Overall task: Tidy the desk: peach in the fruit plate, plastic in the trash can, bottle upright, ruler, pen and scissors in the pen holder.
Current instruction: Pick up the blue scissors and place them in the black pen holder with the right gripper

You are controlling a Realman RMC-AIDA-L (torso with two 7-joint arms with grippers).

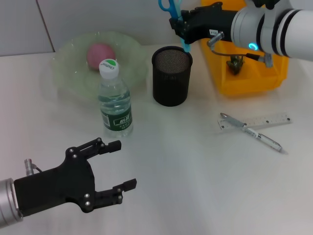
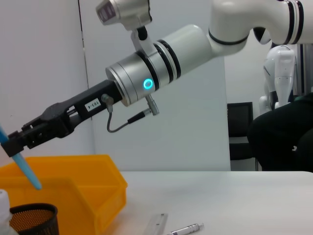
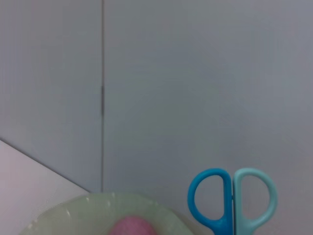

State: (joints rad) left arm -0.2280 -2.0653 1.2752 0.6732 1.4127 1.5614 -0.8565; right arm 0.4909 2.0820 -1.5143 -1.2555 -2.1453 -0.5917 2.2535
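Now right hand (image 1: 179, 25) grips scissors (image 1: 171, 7) above pen holder (image 1: 171, 76).

**Readable text in the scene**
The bottle (image 1: 115, 101) has a green label with white marks and a logo on its cap, both too small to read. A small white tag on the right arm (image 2: 92, 104) shows characters, not clearly readable.

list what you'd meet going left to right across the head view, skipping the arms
fruit plate with the peach → bottle → pen holder → scissors above it → yellow bin → ruler and pen
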